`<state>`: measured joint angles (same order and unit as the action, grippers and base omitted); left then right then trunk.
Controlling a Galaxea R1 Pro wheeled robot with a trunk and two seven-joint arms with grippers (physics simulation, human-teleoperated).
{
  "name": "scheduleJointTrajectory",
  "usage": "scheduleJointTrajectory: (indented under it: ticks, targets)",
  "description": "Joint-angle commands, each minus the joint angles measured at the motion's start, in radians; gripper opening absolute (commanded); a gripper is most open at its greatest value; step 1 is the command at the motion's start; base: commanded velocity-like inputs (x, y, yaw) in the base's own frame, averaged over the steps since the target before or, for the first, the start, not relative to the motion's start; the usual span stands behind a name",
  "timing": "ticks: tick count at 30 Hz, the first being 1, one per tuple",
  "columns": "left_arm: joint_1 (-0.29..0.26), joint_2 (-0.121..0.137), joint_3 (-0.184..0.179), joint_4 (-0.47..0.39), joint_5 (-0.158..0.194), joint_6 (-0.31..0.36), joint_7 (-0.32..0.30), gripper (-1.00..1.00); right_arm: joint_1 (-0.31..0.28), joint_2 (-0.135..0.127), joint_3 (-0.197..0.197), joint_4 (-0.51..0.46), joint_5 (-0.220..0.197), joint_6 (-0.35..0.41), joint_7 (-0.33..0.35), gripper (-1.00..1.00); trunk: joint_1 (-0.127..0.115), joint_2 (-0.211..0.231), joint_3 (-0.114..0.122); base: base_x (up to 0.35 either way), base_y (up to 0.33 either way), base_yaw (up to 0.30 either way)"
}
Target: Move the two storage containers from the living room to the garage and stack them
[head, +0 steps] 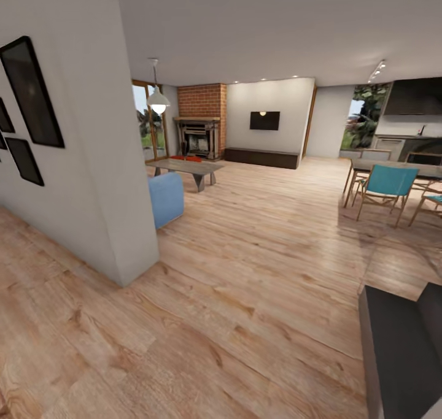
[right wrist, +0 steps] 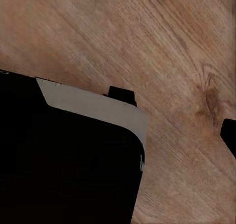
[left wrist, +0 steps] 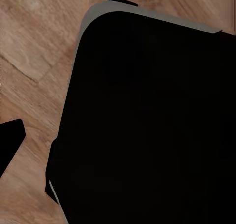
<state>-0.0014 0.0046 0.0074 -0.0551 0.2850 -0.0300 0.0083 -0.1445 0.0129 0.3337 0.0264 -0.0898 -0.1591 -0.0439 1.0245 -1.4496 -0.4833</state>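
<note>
The living room (head: 245,180) is evenly and brightly lit by ceiling spotlights (head: 377,69), a pendant lamp (head: 158,102) and daylight through the glass doors (head: 149,124) beside that lamp. Soft shadows are cast under the teal chair (head: 385,189). Wide-angle stretching is seen at the edges; the wrist views are rendered soft and dim.

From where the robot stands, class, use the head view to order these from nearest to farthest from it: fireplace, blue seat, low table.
1. Blue seat: left of centre, just past the white wall's corner.
2. Low table: left, directly beyond the seat.
3. Fireplace: against the far wall, under red brick.
</note>
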Motion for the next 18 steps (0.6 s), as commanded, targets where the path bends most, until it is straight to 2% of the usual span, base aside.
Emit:
scheduleJointTrajectory:
  ticks: [1,18]
  targets:
    - [0.000,0.000,0.000,0.000,0.003,-0.002,0.001,1.00,-0.001,0.001,0.008,0.003,-0.009,-0.005,-0.002,1.00,0.001,0.000,-0.001,0.323,0.081,-0.240]
    - [0.000,0.000,0.000,0.000,0.003,-0.001,0.001,1.00,-0.001,0.001,0.008,0.003,-0.007,-0.006,-0.002,1.00,0.001,0.000,-0.001,0.323,0.093,-0.277]
